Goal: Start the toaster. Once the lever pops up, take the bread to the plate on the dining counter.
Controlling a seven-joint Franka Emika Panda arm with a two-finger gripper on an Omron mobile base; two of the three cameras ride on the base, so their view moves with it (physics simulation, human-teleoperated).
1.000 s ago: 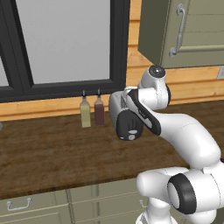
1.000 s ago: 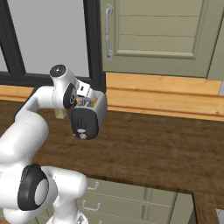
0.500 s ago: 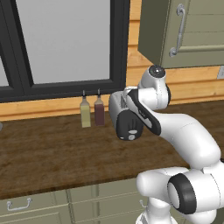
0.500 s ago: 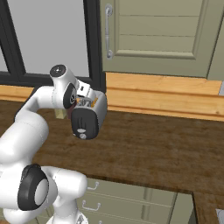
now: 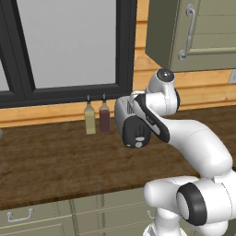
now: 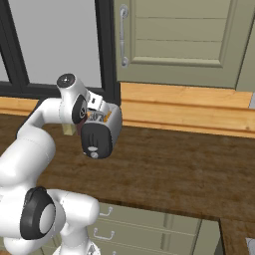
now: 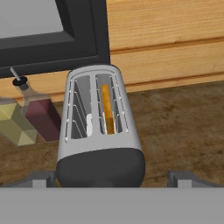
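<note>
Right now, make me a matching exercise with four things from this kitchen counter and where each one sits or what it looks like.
Things:
1. toaster
2. bread
3. dark red bottle
4. yellow bottle

Descriptions:
A. down inside a slot
B. farthest from the toaster
C. silver, with a dark end panel
D. right beside the toaster, under the window

Pairs: 1-C, 2-A, 3-D, 4-B

You saw a silver toaster (image 7: 98, 127) with a dark end panel, and an orange-tan strip of bread (image 7: 107, 109) in its right slot. Beside it stood two bottles, one pale yellow-green (image 7: 13, 122), one dark red (image 7: 41, 116). The counter (image 7: 183, 122) was dark brown wood-grain, the wall (image 7: 175, 39) light honey planks, the window frame (image 7: 83, 30) black, the cabinets (image 6: 199, 30) olive-grey.
</note>
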